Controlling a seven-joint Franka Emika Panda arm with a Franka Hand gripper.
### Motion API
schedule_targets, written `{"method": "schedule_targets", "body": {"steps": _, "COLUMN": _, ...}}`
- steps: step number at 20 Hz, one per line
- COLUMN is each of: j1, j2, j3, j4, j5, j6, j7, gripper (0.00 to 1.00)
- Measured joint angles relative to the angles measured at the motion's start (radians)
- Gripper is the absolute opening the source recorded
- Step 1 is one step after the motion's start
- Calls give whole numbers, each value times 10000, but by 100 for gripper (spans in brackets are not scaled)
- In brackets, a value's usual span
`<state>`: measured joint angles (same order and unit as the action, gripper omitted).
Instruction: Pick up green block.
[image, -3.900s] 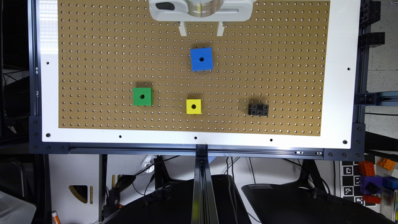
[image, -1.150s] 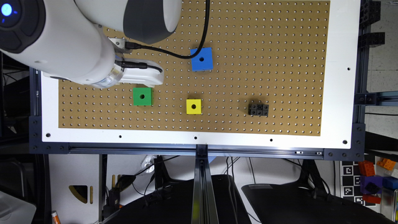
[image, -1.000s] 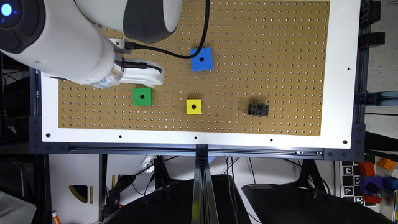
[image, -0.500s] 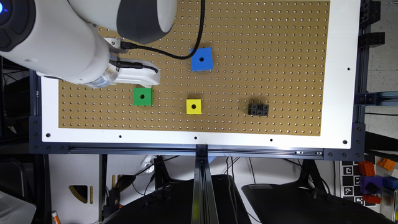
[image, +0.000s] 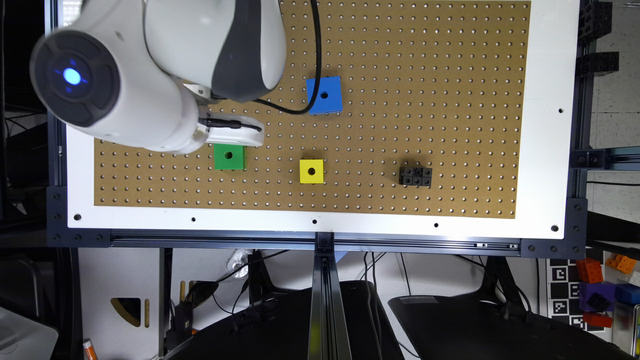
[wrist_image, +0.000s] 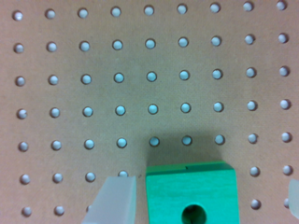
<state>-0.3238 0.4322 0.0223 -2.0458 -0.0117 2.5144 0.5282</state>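
Wrist view has the green block (wrist_image: 191, 193) sitting between the two pale fingers (wrist_image: 114, 200) of the claw (wrist_image: 203, 200), which stands released: one finger is just beside one side of the block with a thin gap, the other finger is a sliver at the frame edge, apart from the block's far side. The block lies flat on the pegboard (wrist_image: 140, 70), its round hole facing up, and nothing grips it.

From the exterior view, the white arm (image: 150, 75) reaches over the bench (image: 320, 220) and the white part of the claw (image: 235, 136) sits directly over the far edge of the green block (image: 229, 157). A black cable (image: 315, 60) loops off the arm. To the exterior view's right of the claw lie a blue block (image: 324, 95), a yellow block (image: 311, 171) and, farther out, a small black piece (image: 415, 176), all well apart from the claw on the brown pegboard (image: 425, 75).
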Motion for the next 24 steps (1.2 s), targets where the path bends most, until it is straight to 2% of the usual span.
{"method": "schedule_targets", "body": {"steps": 3, "j1": 3, "j2": 230, "j3": 4, "j4": 155, "j5": -2, "j6": 101, "j7": 0, "gripper": 100}}
{"method": "schedule_targets", "body": {"steps": 10, "j1": 45, "j2": 283, "j3": 115, "j4": 434, "j5": -2, "j6": 82, "j7": 0, "gripper": 100}}
{"method": "schedule_targets", "body": {"steps": 14, "j1": 45, "j2": 449, "j3": 121, "j4": 478, "j5": -2, "j6": 128, "j7": 0, "gripper": 100}}
{"method": "schedule_targets", "body": {"steps": 17, "j1": 44, "j2": 832, "j3": 119, "j4": 566, "j5": -7, "j6": 384, "j7": 0, "gripper": 100}}
{"method": "schedule_targets", "body": {"steps": 20, "j1": 33, "j2": 1022, "j3": 119, "j4": 778, "j5": -8, "j6": 373, "j7": 0, "gripper": 100}}
{"method": "schedule_targets", "body": {"steps": 24, "j1": -10, "j2": 1096, "j3": 113, "j4": 864, "j5": -11, "j6": 373, "j7": 0, "gripper": 100}}
